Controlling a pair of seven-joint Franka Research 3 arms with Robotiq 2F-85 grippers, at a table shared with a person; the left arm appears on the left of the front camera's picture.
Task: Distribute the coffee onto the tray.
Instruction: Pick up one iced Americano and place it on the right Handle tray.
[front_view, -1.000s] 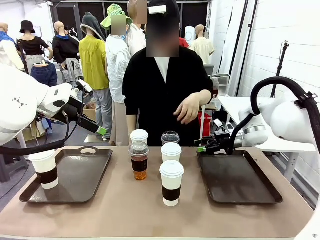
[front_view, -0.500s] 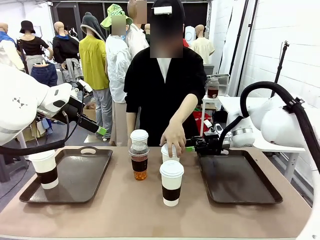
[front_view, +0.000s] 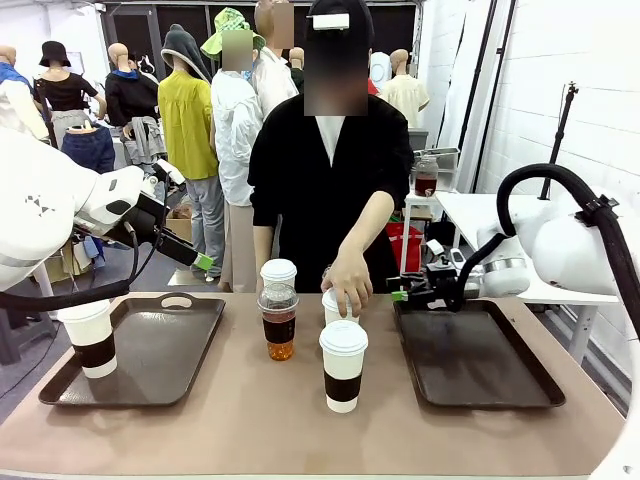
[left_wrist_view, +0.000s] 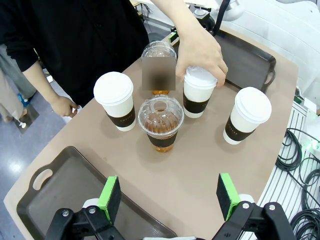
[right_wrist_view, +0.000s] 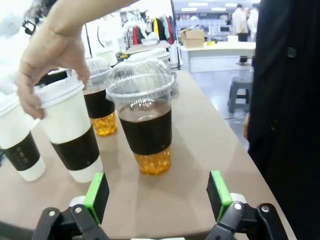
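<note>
Your left end effector (left_wrist_view: 170, 197) and right end effector (right_wrist_view: 157, 192) are hanging spread; a person's hand (left_wrist_view: 201, 50) is gripping a white-lidded brown-sleeved paper cup (left_wrist_view: 198, 100).

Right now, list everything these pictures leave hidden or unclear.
- Front view: the person's hand covers the lid of a paper cup and screens the far clear cup behind it.
- Left wrist view: a blurred patch covers that clear cup's side, so its fill level cannot be read there.
- Right wrist view: the picture's left edge cuts off a second paper cup.
</note>
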